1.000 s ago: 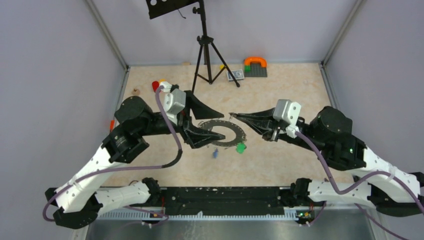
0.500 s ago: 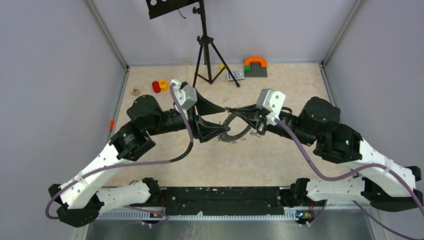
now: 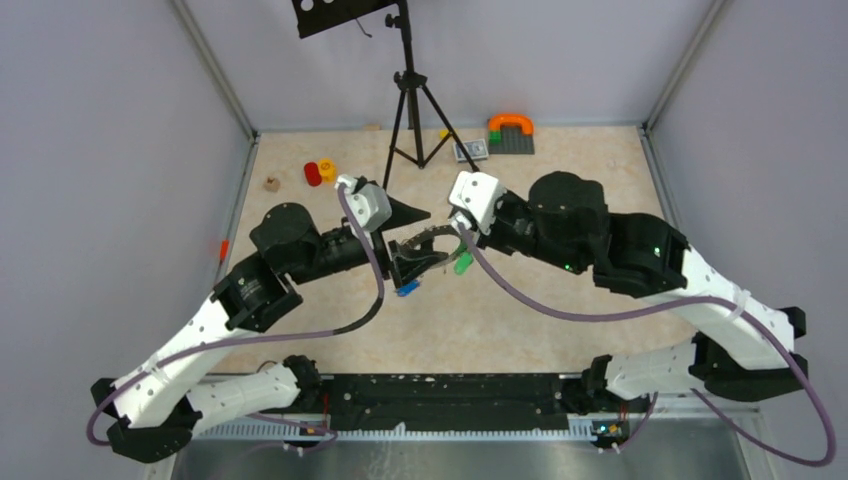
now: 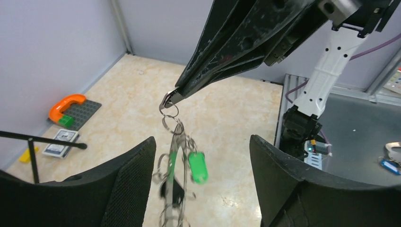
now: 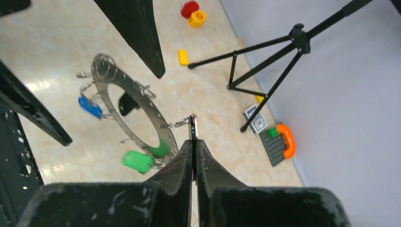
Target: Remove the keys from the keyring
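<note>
The keyring (image 5: 105,68), a wide flat grey metal ring, hangs in the air above the table. My right gripper (image 5: 193,142) is shut on a thin silver key (image 5: 193,127) that is linked to the ring's edge by a small split ring. Other keys dangle from the ring, among them a green-tagged one (image 5: 136,161), a blue-tagged one (image 5: 90,106) and a black-headed one (image 5: 126,101). My left gripper (image 4: 202,139) is open, its fingers on either side of the edge-on keyring (image 4: 176,156) without touching it. From above, the keyring (image 3: 425,243) is partly hidden by both grippers.
A black tripod (image 3: 410,100) stands at the back centre. To its right are a grey brick plate with an orange handle (image 3: 511,132) and a card pack (image 3: 471,150). Red and yellow pieces (image 3: 319,171) and a small wooden piece (image 3: 270,184) lie at the back left.
The keyring already hung in the air from the right gripper by one key; the right gripper has lowered it a little. The left gripper has opened wider and now straddles the hanging ring.
</note>
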Robot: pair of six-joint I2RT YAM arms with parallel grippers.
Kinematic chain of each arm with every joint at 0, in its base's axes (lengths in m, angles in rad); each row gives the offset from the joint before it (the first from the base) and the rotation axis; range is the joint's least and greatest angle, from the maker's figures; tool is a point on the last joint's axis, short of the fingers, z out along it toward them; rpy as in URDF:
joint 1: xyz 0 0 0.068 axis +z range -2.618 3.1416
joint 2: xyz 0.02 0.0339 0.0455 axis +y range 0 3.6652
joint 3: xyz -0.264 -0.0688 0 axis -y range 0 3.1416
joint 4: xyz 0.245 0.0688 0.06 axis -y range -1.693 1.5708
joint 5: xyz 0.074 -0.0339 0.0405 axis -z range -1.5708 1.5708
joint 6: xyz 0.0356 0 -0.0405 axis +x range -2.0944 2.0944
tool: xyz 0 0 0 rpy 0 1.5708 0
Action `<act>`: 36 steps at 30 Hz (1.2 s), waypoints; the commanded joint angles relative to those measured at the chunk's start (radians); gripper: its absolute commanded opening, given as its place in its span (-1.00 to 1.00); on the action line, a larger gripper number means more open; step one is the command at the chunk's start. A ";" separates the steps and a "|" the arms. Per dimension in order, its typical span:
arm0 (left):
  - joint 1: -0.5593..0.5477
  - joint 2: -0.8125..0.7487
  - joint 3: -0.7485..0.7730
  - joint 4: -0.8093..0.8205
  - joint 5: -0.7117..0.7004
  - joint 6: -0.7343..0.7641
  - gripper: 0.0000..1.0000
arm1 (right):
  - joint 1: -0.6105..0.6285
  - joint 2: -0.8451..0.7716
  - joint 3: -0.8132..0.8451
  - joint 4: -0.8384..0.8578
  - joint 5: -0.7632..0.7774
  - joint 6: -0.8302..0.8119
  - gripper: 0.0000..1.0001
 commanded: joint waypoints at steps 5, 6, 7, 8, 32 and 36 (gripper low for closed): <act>-0.002 -0.049 -0.045 0.013 -0.075 0.136 0.42 | 0.006 0.105 0.203 -0.225 0.149 -0.036 -1.00; -0.003 -0.051 -0.047 0.015 -0.071 0.141 0.42 | 0.005 0.104 0.201 -0.225 0.149 -0.032 -1.00; -0.002 -0.052 -0.054 0.020 -0.062 0.148 0.41 | 0.005 0.105 0.206 -0.232 0.153 -0.024 -1.00; -0.002 -0.063 -0.068 0.035 -0.050 0.155 0.42 | 0.006 0.111 0.212 -0.242 0.160 -0.014 -1.00; -0.029 0.033 -0.190 0.392 -0.051 0.208 0.44 | 0.005 0.185 0.301 -0.326 0.183 0.100 -1.00; -0.046 0.063 -0.204 0.409 -0.078 0.213 0.44 | 0.006 0.190 0.307 -0.331 0.186 0.106 -1.00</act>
